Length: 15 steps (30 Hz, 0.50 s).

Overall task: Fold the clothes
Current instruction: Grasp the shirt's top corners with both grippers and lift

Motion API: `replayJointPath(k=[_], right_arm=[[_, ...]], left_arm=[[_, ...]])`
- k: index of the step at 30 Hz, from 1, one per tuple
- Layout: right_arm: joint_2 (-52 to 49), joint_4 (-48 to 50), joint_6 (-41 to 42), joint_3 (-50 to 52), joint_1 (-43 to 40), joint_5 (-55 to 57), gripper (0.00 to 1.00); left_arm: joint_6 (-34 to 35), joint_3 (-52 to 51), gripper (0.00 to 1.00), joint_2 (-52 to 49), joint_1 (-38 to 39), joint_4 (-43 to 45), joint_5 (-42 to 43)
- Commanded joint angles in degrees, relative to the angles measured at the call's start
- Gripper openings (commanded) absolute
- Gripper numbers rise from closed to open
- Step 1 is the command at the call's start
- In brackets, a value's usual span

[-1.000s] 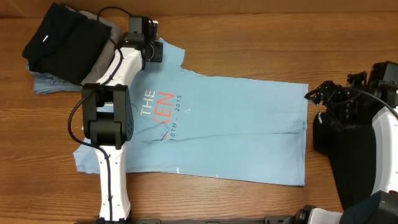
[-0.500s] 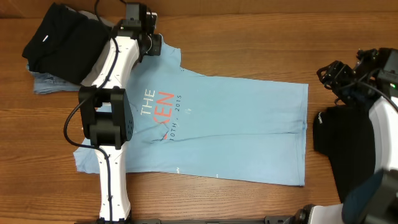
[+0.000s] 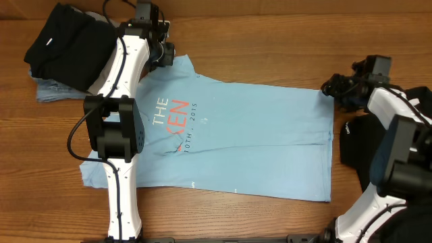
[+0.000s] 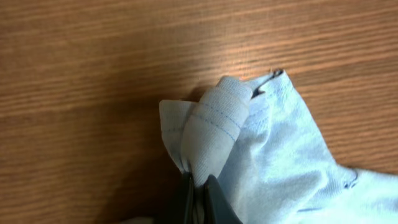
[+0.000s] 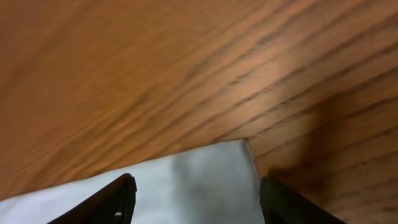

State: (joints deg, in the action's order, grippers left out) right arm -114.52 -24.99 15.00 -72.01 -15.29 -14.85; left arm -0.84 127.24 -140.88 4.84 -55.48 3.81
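Observation:
A light blue T-shirt (image 3: 250, 138) with white and coral lettering lies flat across the table. My left gripper (image 3: 164, 52) is shut on its upper left sleeve hem, the pinched fold (image 4: 214, 127) bunched above the jaws. My right gripper (image 3: 329, 89) is open at the shirt's upper right hem corner (image 5: 211, 165), its fingers (image 5: 115, 199) on either side of the fabric edge. A black garment with a white neck label (image 3: 67, 42) lies piled at the far left.
A second black garment (image 3: 361, 145) lies at the right edge under my right arm. A light blue cloth (image 3: 50, 91) pokes out beneath the left black pile. The left arm stretches over the shirt's left side.
My right gripper has come down to the shirt's upper right corner. My left gripper has shifted slightly up with the sleeve, pulling it taut.

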Motion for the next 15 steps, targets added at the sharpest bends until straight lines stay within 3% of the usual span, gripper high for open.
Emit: replayJointPath(k=[1, 10, 15], right_arm=[[-1.92, 0.42, -0.04, -0.92, 0.57, 6.38, 0.68], [-3.19, -1.25, -0.42, -0.92, 3.19, 4.52, 0.63], [-3.21, -1.25, -0.66, -0.92, 4.94, 3.48, 0.49]], left_arm=[[0.37, 1.57, 0.04, 3.23, -0.33, -0.70, 0.26], [0.37, 1.62, 0.04, 5.33, -0.33, -0.61, 0.22], [0.37, 1.62, 0.04, 6.19, -0.33, -0.35, 0.20]])
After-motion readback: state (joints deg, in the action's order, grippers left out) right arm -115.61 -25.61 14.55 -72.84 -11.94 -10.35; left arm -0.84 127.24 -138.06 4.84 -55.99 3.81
